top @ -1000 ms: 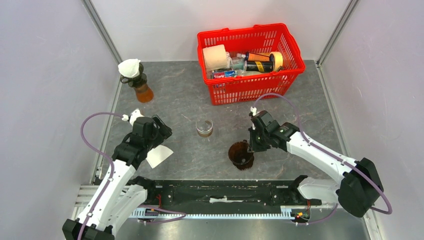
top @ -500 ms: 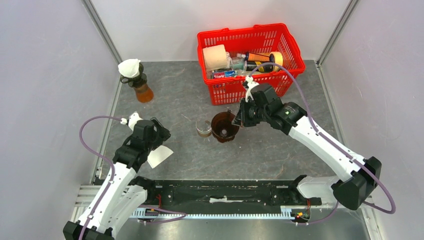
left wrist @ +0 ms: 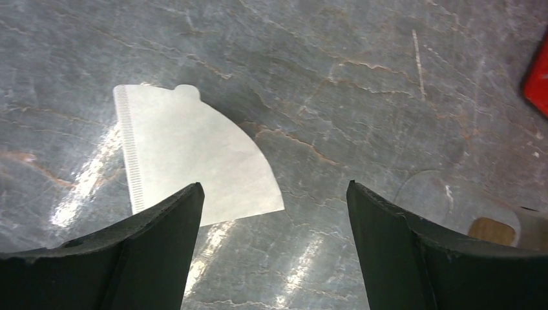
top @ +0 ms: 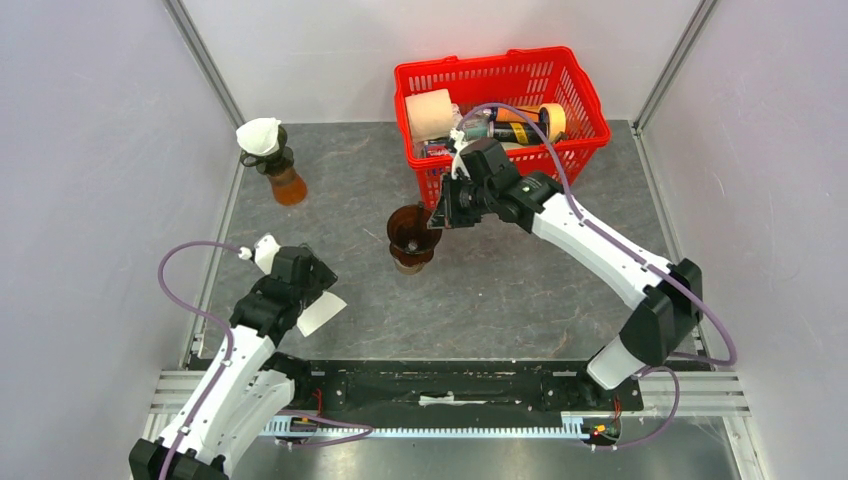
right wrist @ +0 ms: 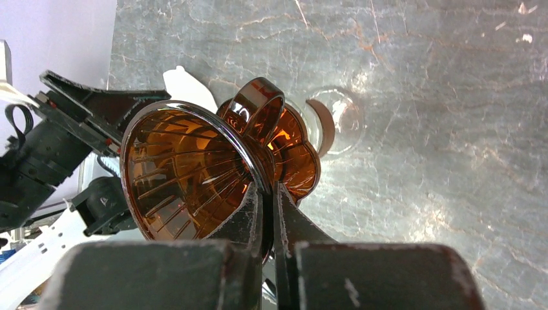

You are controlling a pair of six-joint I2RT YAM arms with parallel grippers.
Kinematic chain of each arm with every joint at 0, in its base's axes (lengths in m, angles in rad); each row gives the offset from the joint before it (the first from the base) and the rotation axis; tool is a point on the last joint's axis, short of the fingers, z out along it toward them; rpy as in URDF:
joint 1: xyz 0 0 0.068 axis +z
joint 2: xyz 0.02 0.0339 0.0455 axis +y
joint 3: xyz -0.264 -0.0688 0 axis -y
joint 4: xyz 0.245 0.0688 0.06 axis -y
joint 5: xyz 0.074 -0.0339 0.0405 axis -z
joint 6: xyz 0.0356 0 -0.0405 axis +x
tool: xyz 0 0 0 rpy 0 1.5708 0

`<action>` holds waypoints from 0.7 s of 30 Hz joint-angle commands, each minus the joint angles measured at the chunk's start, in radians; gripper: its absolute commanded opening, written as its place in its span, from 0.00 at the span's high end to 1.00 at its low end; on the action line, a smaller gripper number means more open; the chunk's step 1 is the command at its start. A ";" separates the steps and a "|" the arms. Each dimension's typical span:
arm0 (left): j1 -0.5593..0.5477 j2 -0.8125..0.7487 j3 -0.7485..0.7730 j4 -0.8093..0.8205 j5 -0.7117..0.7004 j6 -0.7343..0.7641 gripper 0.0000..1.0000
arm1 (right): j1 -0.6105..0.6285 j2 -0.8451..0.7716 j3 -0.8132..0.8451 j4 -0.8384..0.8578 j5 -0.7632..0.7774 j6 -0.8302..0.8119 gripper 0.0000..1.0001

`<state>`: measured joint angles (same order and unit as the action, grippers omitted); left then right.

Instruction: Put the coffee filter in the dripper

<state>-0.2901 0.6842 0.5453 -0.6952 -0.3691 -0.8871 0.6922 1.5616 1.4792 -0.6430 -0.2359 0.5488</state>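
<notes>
A white fan-shaped coffee filter (top: 320, 312) lies flat on the grey table; it also shows in the left wrist view (left wrist: 194, 155). My left gripper (top: 312, 290) hangs open just above it, jaws wide, with nothing between them (left wrist: 271, 213). My right gripper (top: 440, 212) is shut on the rim of an amber ribbed dripper (top: 412, 230) and holds it in the air above a small glass cup (top: 408, 264). In the right wrist view the dripper (right wrist: 194, 174) is pinched at its rim between my fingers (right wrist: 270, 213), its handle pointing away.
A red basket (top: 500, 175) with a paper roll, bottles and tape stands at the back. An amber carafe with a white filter on top (top: 270, 160) stands at the far left. The cell's walls close in on both sides.
My right arm lifted the dripper from the near middle of the table and carried it up and left, over the glass cup. My left gripper shifted slightly toward the near side over the filter.
</notes>
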 commanded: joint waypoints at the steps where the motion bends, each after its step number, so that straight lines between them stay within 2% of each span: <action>1: -0.001 -0.002 -0.019 -0.039 -0.084 -0.070 0.12 | 0.005 0.063 0.111 0.040 -0.020 -0.025 0.94; 6: 0.000 0.006 -0.027 -0.071 -0.106 -0.098 0.12 | 0.005 0.115 0.161 0.005 -0.001 -0.061 0.93; 12: 0.000 -0.007 -0.048 -0.074 -0.120 -0.117 0.05 | 0.005 0.157 0.169 -0.001 0.015 -0.071 0.87; 15: 0.000 -0.005 -0.057 -0.072 -0.120 -0.121 0.04 | 0.005 0.166 0.171 -0.010 0.018 -0.073 0.80; 18: 0.001 0.001 -0.072 -0.065 -0.120 -0.126 0.01 | 0.006 0.160 0.169 -0.012 0.018 -0.072 0.67; 21: 0.002 0.015 -0.087 -0.041 -0.109 -0.130 0.00 | 0.006 0.147 0.171 -0.011 0.023 -0.082 0.46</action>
<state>-0.2901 0.6884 0.4774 -0.7696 -0.4450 -0.9657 0.6922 1.7290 1.5959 -0.6628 -0.2268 0.4896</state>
